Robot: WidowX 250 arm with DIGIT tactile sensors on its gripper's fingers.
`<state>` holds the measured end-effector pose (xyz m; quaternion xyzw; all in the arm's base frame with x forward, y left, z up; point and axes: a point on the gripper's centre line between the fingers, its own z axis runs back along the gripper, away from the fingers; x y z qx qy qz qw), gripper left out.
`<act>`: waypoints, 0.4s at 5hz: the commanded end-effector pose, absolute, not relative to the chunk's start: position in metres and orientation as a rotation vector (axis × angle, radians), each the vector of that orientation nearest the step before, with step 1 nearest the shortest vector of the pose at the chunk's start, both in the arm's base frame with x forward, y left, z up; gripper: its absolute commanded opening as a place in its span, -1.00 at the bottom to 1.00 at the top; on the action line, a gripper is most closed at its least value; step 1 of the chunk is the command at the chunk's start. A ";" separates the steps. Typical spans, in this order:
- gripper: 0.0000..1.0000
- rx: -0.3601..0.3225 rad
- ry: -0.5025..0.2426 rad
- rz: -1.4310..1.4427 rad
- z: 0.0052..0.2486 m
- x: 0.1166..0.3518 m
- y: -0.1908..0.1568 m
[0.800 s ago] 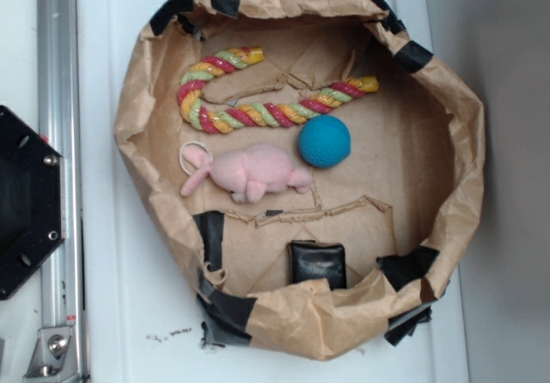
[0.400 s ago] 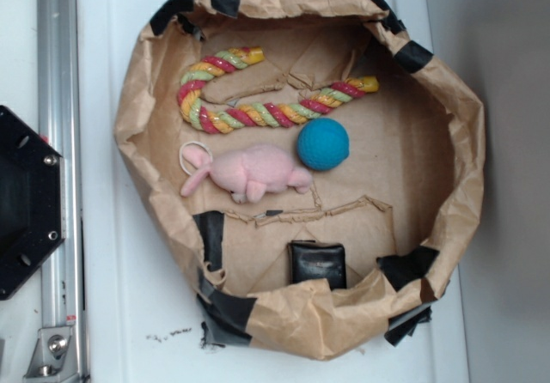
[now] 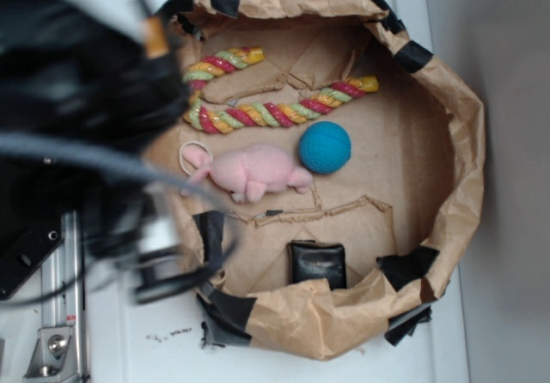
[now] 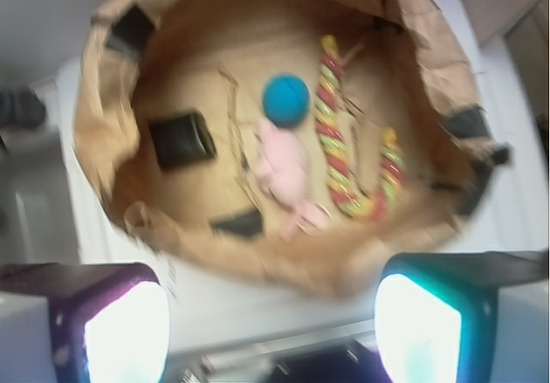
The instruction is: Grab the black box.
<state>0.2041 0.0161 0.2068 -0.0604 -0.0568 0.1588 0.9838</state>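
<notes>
Black box [image 3: 317,264] in paper bowl [image 3: 447,142]; no readable writing.

The black box [image 3: 317,263] lies flat on the brown paper floor of the paper-walled nest, close against the crumpled wall on the side nearest the bottom of the exterior view. It is small, rectangular and glossy, with rounded corners and a faint sheen across its top face. It sits by itself, well apart from the toys further in. From the wrist view, the same box [image 4: 181,139] shows slightly skewed and a little blurred, untouched by anything.
</notes>
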 end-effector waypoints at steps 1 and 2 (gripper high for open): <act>1.00 -0.320 -0.062 0.565 0.187 0.234 0.010; 1.00 -0.446 0.111 0.783 0.168 0.247 -0.005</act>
